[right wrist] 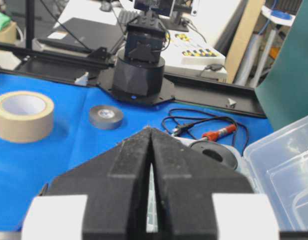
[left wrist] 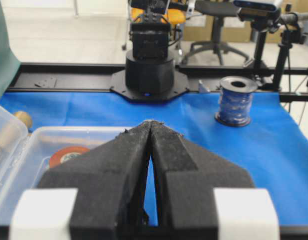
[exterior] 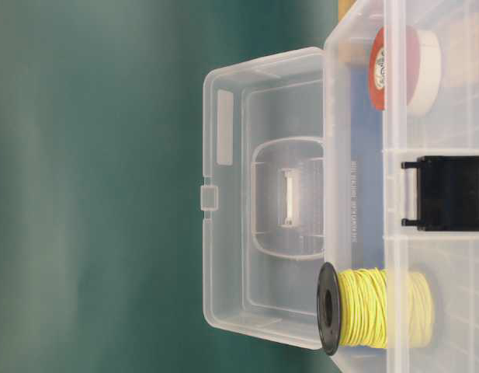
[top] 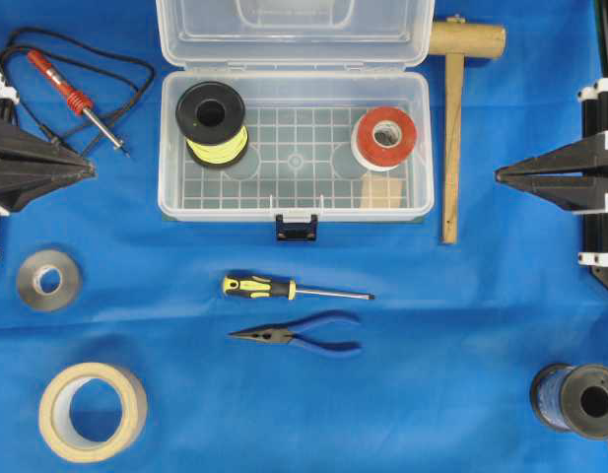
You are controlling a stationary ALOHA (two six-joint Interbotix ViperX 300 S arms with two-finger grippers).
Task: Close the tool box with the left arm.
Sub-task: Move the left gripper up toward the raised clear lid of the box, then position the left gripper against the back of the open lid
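Overhead view shows the left gripper [top: 92, 169] at the left edge with fingers pressed together on nothing, the tool box [top: 296, 202] well apart to its right at top centre with lid thrown back, and the right gripper [top: 499, 175] likewise closed and empty beyond it.

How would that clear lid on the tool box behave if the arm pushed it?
The lid of the tool box stands open behind the tray, so a push would probably swing it down on its hinge. It looks like thin clear plastic, so likely light and a little flexible. The smooth surface may let the closed left gripper slide.
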